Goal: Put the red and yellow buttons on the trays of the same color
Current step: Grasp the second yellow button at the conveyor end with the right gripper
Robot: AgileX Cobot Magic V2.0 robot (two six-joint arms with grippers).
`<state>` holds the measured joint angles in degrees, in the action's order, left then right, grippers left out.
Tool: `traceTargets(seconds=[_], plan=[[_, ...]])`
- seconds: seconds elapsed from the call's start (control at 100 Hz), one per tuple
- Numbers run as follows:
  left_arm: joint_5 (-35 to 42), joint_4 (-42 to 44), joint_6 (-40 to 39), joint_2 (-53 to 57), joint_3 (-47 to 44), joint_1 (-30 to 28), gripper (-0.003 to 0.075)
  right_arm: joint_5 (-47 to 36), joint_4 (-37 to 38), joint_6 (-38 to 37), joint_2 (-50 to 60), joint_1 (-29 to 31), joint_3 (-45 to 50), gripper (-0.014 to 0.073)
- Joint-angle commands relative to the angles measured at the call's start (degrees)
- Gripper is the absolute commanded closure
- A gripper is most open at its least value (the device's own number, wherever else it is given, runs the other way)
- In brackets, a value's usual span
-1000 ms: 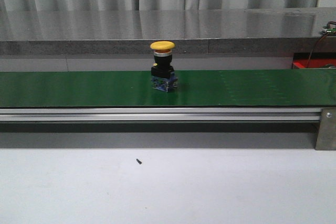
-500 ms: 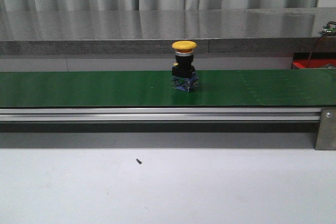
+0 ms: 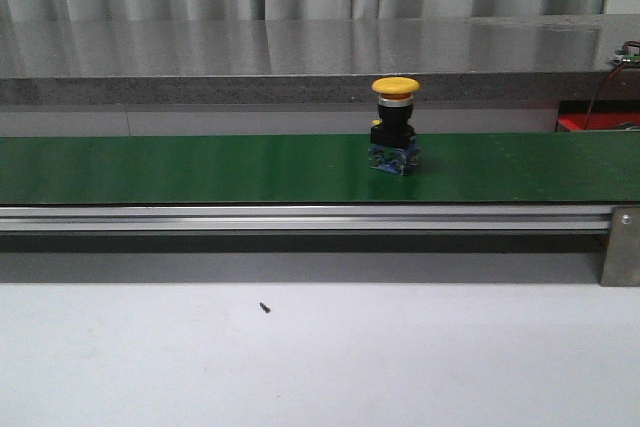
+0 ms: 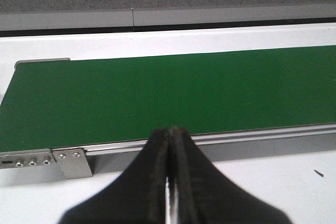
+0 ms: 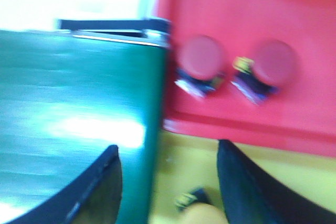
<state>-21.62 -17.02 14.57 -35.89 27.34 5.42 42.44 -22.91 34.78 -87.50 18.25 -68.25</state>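
Front view: I see a yellow button [image 3: 395, 125] upright on the green belt [image 3: 200, 169], right of centre, beyond the pale worktop [image 3: 320, 357].

Left wrist view: my left fingers [image 4: 170, 182] are pressed together, holding nothing, above the belt's near edge.

Right wrist view, blurred: my right fingers [image 5: 168, 182] are spread wide and empty; two red buttons [image 5: 202, 64] sit on the red tray [image 5: 315, 51] at upper right, with the yellow tray [image 5: 294, 166] below.

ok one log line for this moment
yellow mushroom-head button: upright on green conveyor belt | left gripper: shut, empty | right gripper: open, empty
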Motion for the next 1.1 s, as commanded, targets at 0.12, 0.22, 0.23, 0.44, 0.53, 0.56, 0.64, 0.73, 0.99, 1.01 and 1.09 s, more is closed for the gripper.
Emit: traceTargets(seconds=[0.12,0.22,0.23,0.44,0.53,0.56,0.64,0.73,0.99,1.01,1.09], plan=[[4.35,-0.94,-0.16,0.0,1.49,0.45,0.074,0.73,-1.47,1.65,3.4,-9.52,-1.46,0.0159],[4.35,-0.94,-0.16,0.0,1.49,0.45,0.074,0.72,-1.47,1.71,3.34,-13.73,-1.46,0.0111],[4.35,-0.94,-0.16,0.0,1.49,0.45,0.074,0.59,-1.47,1.76,3.34,-14.28,-1.46,0.0107],[4.35,-0.94,-0.16,0.0,1.49,0.45,0.074,-1.23,-1.47,2.78,2.93,-21.15,-1.46,0.0068],[4.35,-0.94,-0.16,0.0,1.49,0.45,0.074,-2.36,-1.47,3.15,2.45,-23.15,-1.46,0.0068],[4.35,-0.94,-0.16,0.0,1.49,0.45,0.074,-2.97,-1.47,3.15,2.12,-23.65,-1.51,0.0068],[4.35,-0.94,-0.16,0.0,1.49,0.45,0.074,-3.91,-1.47,3.15,1.09,-24.69,-1.56,0.0068],[4.35,-0.94,-0.16,0.0,1.49,0.45,0.074,-4.44,-1.47,3.15,-0.26,-25.51,-1.57,0.0068],[4.35,-0.94,-0.16,0.0,1.49,0.45,0.074,-5.1,-2.17,3.15,-5.27,-26.47,-3.92,0.0068],[4.35,-0.94,-0.16,0.0,1.49,0.45,0.074,-5.15,-2.17,3.15,-5.55,-26.47,-4.19,0.0068],[4.35,-0.94,-0.16,0.0,1.49,0.45,0.074,-5.41,-2.29,3.15,-7.11,-26.47,-5.53,0.0068]])
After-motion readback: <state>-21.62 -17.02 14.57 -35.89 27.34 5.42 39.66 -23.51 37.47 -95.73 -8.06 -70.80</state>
